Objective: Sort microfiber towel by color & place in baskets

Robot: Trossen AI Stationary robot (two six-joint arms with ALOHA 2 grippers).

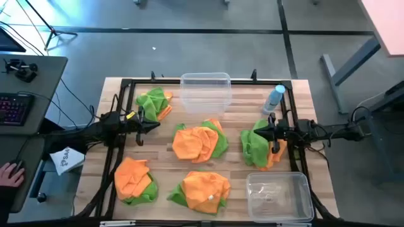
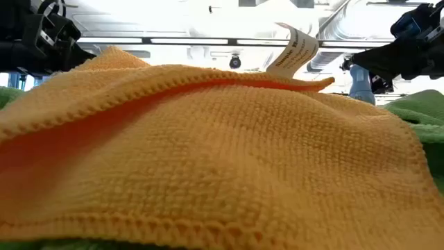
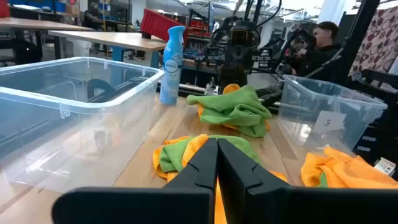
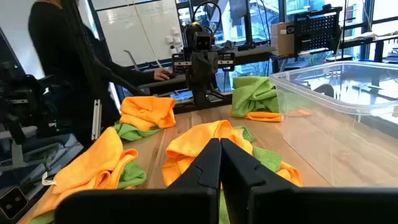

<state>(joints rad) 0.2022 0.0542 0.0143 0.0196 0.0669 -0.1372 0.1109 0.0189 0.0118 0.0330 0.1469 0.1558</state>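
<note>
Five heaps of orange and green towels lie on the table: a mostly green one far left (image 1: 154,102), an orange one in the middle (image 1: 199,142), a green one on the right (image 1: 257,146), and two orange-on-green heaps near left (image 1: 134,180) and near middle (image 1: 205,189). One clear basket (image 1: 205,91) stands at the far middle, the other (image 1: 278,195) at the near right corner. My left gripper (image 1: 153,124) (image 3: 216,163) is shut, beside the far-left heap. My right gripper (image 1: 257,133) (image 4: 220,163) is shut, above the right heap. Neither holds a cloth.
A light-blue spray bottle stands far right, next to the far basket. A black frame (image 1: 126,85) runs round the table top. The low view is filled by an orange towel (image 2: 208,160) with a white tag (image 2: 295,52). A person's hand (image 1: 9,173) rests left of the table.
</note>
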